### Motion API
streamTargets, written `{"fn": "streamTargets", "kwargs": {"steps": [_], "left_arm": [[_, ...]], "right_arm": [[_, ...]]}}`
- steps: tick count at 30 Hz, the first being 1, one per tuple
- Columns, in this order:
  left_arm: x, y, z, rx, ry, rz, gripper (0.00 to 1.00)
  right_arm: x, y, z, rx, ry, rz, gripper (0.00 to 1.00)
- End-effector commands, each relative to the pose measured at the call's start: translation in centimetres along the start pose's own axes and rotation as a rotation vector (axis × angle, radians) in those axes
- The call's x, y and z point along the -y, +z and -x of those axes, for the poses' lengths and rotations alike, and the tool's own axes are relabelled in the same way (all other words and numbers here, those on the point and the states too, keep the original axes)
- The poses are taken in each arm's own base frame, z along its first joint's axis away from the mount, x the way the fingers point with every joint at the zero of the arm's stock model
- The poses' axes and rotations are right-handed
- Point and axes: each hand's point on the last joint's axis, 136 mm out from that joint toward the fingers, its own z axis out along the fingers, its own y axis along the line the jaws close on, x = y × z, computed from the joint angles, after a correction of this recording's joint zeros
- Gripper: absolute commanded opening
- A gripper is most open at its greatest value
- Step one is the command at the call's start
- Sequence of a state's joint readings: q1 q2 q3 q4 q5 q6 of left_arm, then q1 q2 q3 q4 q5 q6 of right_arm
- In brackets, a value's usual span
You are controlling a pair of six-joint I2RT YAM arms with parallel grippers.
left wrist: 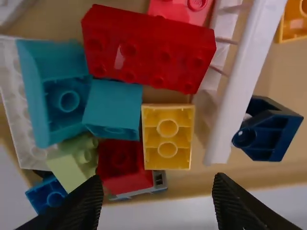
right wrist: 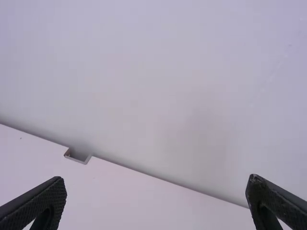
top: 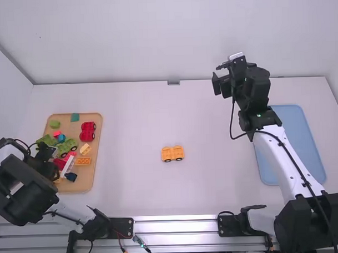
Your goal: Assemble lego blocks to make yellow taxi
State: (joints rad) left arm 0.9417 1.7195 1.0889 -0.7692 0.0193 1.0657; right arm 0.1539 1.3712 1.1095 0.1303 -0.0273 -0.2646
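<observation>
On the tan tray (top: 82,185), a yellow block (left wrist: 168,136) lies beneath the partly open left gripper (top: 50,169)

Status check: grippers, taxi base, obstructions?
Left gripper partly open over tray. Right gripper open, empty, above table's far side. Yellow-orange wheeled base mid-table. Yellow block in tray crowded by red blocks, white piece.

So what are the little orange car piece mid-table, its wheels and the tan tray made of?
The orange car piece looks like smooth moulded plastic: one even, bright colour and neat edges. Its dark wheels could be plastic or rubber; they're too small to tell. The tan tray seems matte plastic, with flat colour and rounded corners, though wood is possible.
</observation>
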Motion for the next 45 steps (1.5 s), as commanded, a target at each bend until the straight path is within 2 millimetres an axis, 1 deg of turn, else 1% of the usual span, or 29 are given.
{"fn": "streamTargets", "kwargs": {"steps": [1,5,7,12,17,18,19,20,21,22,24,25,27,29,30,31,32,33,35,36,39,41,43,45], "left_arm": [[1.2,1.1,-0.4,-0.002,-0.004,-0.038,0.61],[1.3,2.2,-0.5,0.007,-0.005,-0.021,0.6],[1.4,2.4,-0.4,0.008,0.0,-0.017,0.58],[1.4,2.9,-0.5,0.016,-0.011,-0.009,0.57],[1.1,2.7,-0.3,0.021,-0.083,0.0,0.63],[1.1,2.5,-0.4,0.015,-0.094,-0.003,0.72],[1.1,2.3,-0.3,0.013,-0.092,-0.007,0.77],[1.2,2.0,0.1,0.015,-0.081,-0.014,0.88],[1.2,1.9,0.2,0.015,-0.079,-0.014,0.95],[1.1,1.6,0.6,0.015,-0.068,-0.011,0.99],[1.1,0.7,1.4,0.02,-0.101,-0.017,0.99],[1.2,0.6,1.5,0.018,-0.111,-0.019,0.99],[1.3,-0.4,1.8,-0.013,-0.136,-0.021,0.99],[1.4,-0.8,1.6,-0.038,-0.129,-0.02,0.89],[1.4,-0.9,1.1,-0.058,-0.124,-0.021,0.68],[1.4,-0.9,0.8,-0.069,-0.128,-0.018,0.54],[1.1,-0.8,0.3,-0.084,-0.14,-0.009,0.44],[1.1,-0.7,0.2,-0.086,-0.143,-0.007,0.43],[0.9,-0.2,-0.3,-0.078,-0.16,-0.004,0.54],[0.9,0.0,-0.4,-0.074,-0.165,-0.003,0.57],[0.4,0.6,-0.7,-0.06,-0.182,0.013,0.56],[0.4,0.9,-0.8,-0.056,-0.184,0.02,0.57],[0.6,1.3,-0.6,-0.055,-0.164,0.024,0.63],[1.1,1.6,-0.5,-0.046,-0.12,0.004,0.62]], "right_arm": [[0.6,-0.2,1.8,0.036,0.005,-0.01,0.99],[0.6,-0.2,1.8,0.039,0.005,-0.011,0.99],[0.6,-0.2,1.8,0.039,0.005,-0.012,0.99],[0.6,-0.2,1.8,0.036,0.006,-0.01,0.99],[0.6,-0.2,1.8,0.038,0.005,-0.012,0.99],[0.6,-0.2,1.9,0.04,0.005,-0.012,0.99],[0.6,-0.2,1.9,0.04,0.005,-0.011,0.99],[0.6,-0.2,1.9,0.041,0.004,-0.012,0.99],[0.6,-0.2,1.9,0.041,0.004,-0.012,0.99],[0.6,-0.2,2.0,0.044,0.005,-0.013,0.99],[0.7,-0.2,2.1,0.05,0.004,-0.015,0.99],[0.7,-0.2,2.1,0.051,0.004,-0.015,0.99],[0.7,-0.2,2.3,0.059,0.004,-0.016,0.99],[0.8,-0.2,2.4,0.062,0.003,-0.018,0.99],[0.8,-0.2,2.5,0.065,0.004,-0.019,0.99],[0.8,-0.2,2.5,0.065,0.004,-0.019,0.99],[0.8,-0.2,2.5,0.067,0.003,-0.02,0.99],[0.8,-0.2,2.6,0.069,0.003,-0.02,0.99],[0.9,-0.2,2.7,0.075,0.003,-0.022,0.99],[0.9,-0.2,2.8,0.076,0.003,-0.023,0.99],[0.9,-0.2,2.9,0.082,0.003,-0.024,0.99],[0.9,-0.2,2.9,0.082,0.003,-0.024,0.99],[0.8,-0.2,2.9,0.083,0.003,-0.022,0.99],[0.8,-0.2,2.9,0.083,0.003,-0.022,0.99]]}}
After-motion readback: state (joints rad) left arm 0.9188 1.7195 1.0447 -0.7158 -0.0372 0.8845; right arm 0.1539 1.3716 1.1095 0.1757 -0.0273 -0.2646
